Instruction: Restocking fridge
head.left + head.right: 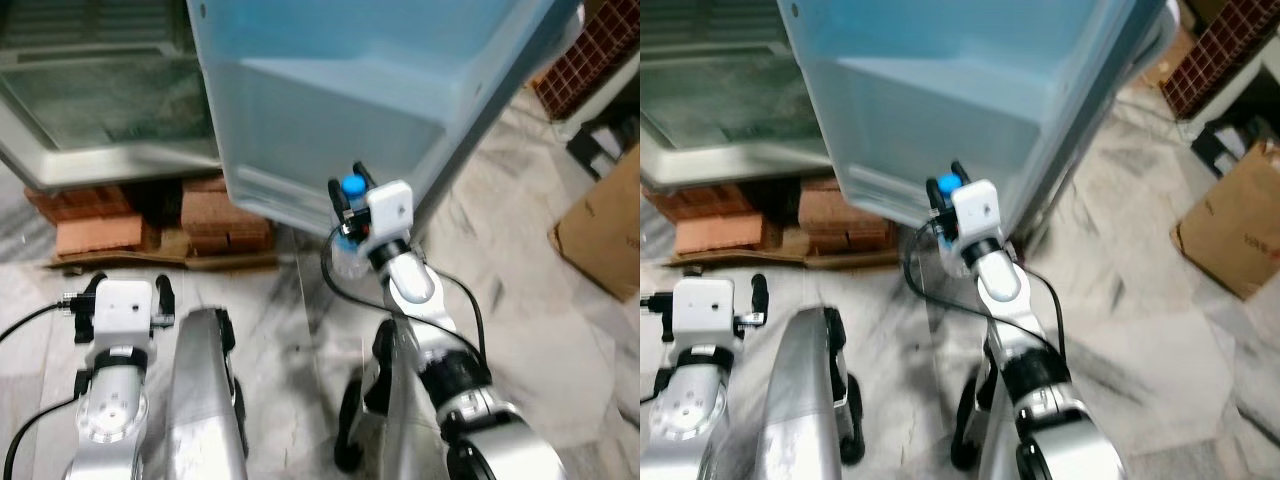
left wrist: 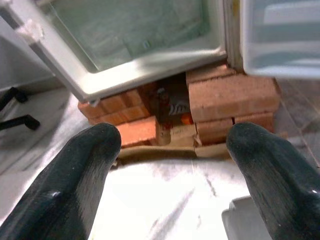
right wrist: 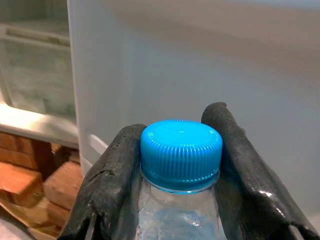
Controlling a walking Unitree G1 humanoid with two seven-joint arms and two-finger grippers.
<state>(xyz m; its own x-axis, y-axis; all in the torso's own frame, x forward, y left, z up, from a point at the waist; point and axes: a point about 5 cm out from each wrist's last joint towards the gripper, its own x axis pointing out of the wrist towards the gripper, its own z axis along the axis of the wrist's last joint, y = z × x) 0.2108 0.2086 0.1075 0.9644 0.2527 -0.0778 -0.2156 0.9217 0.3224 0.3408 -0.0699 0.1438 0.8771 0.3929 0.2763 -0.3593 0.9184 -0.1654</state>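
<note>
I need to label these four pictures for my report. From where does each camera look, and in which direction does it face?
Left eye and right eye views: from the head, down and forward at the open fridge door, bricks and both arms.
Left wrist view: along the open left gripper toward the bricks under the fridge.
Right wrist view: along the right gripper, shut on the bottle, facing the door.
Shared: the bottle's blue cap, also seen from the head.

A clear plastic water bottle with a ribbed blue screw cap [image 3: 181, 154] stands upright, its neck pinched between two black fingers [image 3: 107, 187], just before the pale blue open fridge door [image 1: 380, 90]. Beside it the white fridge cabinet [image 1: 100, 100] rests on red bricks [image 1: 225, 220].
</note>
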